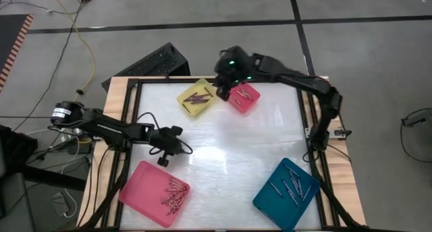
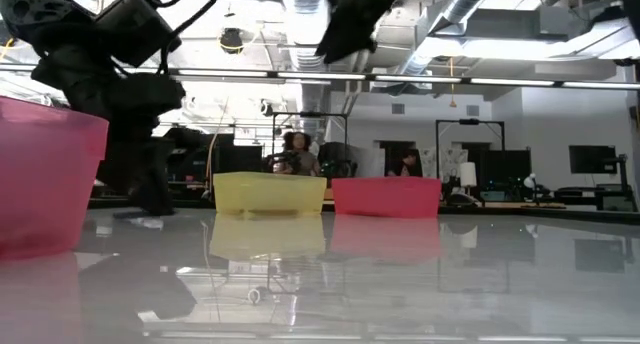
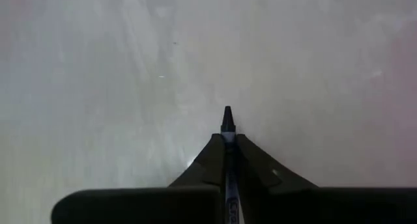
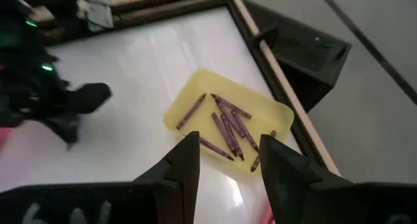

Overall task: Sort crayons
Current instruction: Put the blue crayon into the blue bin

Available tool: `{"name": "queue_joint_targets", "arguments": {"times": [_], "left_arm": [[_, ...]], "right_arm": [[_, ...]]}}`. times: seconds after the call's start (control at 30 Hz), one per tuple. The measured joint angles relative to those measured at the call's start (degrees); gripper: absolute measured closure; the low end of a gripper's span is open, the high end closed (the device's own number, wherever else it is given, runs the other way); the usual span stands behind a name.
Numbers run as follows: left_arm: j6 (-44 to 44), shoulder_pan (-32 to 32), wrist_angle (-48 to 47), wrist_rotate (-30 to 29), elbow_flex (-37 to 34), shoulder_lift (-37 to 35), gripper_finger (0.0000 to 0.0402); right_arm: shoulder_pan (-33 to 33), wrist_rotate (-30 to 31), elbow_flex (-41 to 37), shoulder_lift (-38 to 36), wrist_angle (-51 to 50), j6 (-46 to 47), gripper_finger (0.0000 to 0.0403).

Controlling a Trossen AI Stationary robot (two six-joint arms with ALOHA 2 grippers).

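1. A dark, bluish crayon (image 3: pixel 227 129) is pinched between the clenched fingers of the left hand (image 3: pixel 227 152); only its pointed tip sticks out past them, a thin stick with a tapered cone end, hanging above bare surface.
2. More crayons (image 4: pixel 225 129), purplish short sticks with paper wraps, lie scattered and crossing one another in the yellow tray (image 4: pixel 189 94), a shallow square plastic tray with rounded corners.
3. Pinkish crayons (image 1: pixel 172 193) lie in a loose heap at one corner of the large pink tray (image 1: pixel 145 185), near the left arm.
4. Pale grey crayons (image 1: pixel 289 185) lie spread in the teal tray (image 1: pixel 266 198) at the surface's near right corner.
5. A small pink tray (image 1: pixel 250 100) just beside the yellow one also holds a few sticks.
6. The right hand (image 4: pixel 228 155) hovers near the gap between the yellow tray and the small pink one, with its two dark fingers spread apart and nothing between them.
7. The surface (image 1: pixel 223 144) is white and glossy, reflecting light, framed by dark rails on a wooden board.
8. In the low view, the trays look translucent.
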Motion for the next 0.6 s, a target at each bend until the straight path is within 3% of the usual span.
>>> {"name": "queue_joint_targets", "arguments": {"times": [0.37, 0.5, 0.6], "left_arm": [[9.6, 7.0, 8.9, 1.1, 0.4, -0.2, 0.0401], [12.8, 10.9, 10.8, 4.7, 3.1, -0.2, 0.0401], [16.7, 12.8, 10.8, 7.6, 5.7, -0.2, 0.0401]], "right_arm": [[7.3, 0.1, 0.0, -13.3, -5.9, 1.1, 0.0251], [10.8, 0.6, 0.0, -16.4, -9.2, 4.7, 0.0251], [13.8, 4.6, 0.0, -17.8, -14.1, 7.7, 0.0251]]}}
